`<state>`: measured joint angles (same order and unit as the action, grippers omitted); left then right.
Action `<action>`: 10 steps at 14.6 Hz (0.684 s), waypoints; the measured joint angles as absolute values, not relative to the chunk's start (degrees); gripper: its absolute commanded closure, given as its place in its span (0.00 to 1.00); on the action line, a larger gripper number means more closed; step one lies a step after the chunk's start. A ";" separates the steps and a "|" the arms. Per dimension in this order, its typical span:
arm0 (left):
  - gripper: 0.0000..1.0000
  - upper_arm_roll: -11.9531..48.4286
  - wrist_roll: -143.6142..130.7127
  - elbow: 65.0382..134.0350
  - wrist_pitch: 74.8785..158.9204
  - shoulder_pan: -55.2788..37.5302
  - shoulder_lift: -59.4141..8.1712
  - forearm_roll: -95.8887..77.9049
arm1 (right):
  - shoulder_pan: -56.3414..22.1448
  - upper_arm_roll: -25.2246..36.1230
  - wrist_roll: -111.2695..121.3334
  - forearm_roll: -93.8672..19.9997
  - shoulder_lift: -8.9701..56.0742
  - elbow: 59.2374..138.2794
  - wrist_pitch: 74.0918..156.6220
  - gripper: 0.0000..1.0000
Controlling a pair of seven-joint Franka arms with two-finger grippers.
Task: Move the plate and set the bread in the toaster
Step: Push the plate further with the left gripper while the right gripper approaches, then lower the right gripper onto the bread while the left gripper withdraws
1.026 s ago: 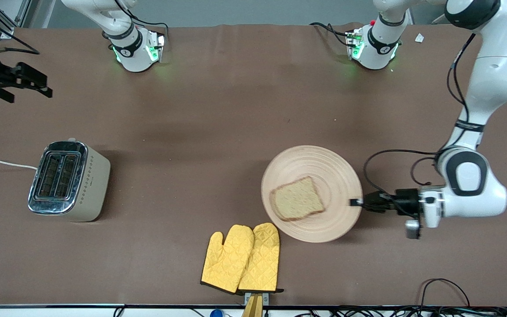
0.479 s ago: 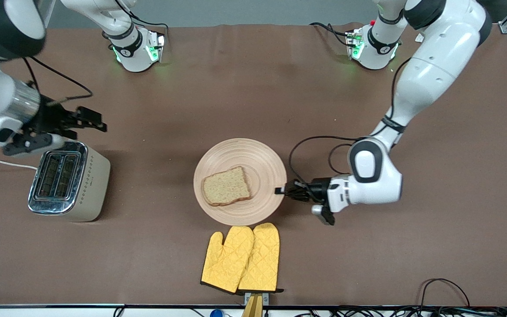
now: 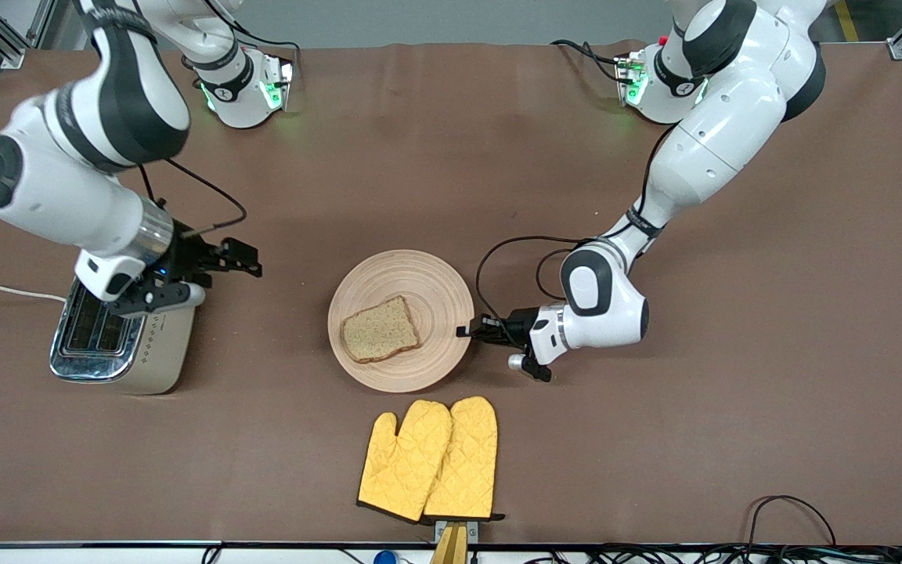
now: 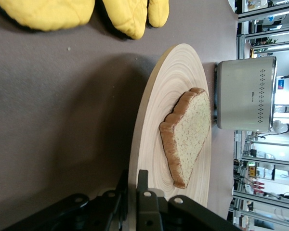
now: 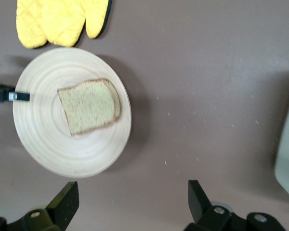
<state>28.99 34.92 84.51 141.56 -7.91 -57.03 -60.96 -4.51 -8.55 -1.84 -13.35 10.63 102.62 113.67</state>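
At plate [image 3: 427, 291] rim: left gripper [image 3: 467, 330] clamped | right gripper [image 3: 251, 262] spread, above table

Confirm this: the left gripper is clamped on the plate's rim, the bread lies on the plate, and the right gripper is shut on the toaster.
One thing is wrong. The right gripper holds nothing: the right wrist view shows its fingers spread wide over bare table beside the toaster. The left gripper does clamp the plate, and the bread lies on it.
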 measured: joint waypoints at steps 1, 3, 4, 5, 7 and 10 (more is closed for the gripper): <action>0.00 29.03 34.91 84.34 141.54 -7.92 -57.01 -61.57 | -4.79 -8.70 -2.24 -13.35 12.00 102.64 115.40 0.00; 0.00 29.03 34.38 83.77 141.54 -7.58 -56.96 -62.06 | -5.41 -8.86 -2.86 -13.35 14.63 102.66 118.73 0.00; 0.00 28.96 33.02 83.57 141.57 -7.13 -56.78 -62.06 | -5.79 -8.90 -2.90 -13.35 15.86 102.66 120.32 0.00; 0.00 28.90 31.12 83.38 141.59 -6.13 -56.30 -62.06 | -6.34 -8.97 -2.91 -13.35 17.09 102.66 121.98 0.00; 0.00 28.82 26.78 83.52 141.43 -2.28 -53.84 -60.66 | -8.05 -9.06 -2.95 -13.25 19.66 102.65 125.82 0.02; 0.00 28.80 17.77 85.70 139.40 6.78 -48.30 -51.49 | -10.62 -9.09 -5.42 -10.36 23.72 102.64 131.67 0.05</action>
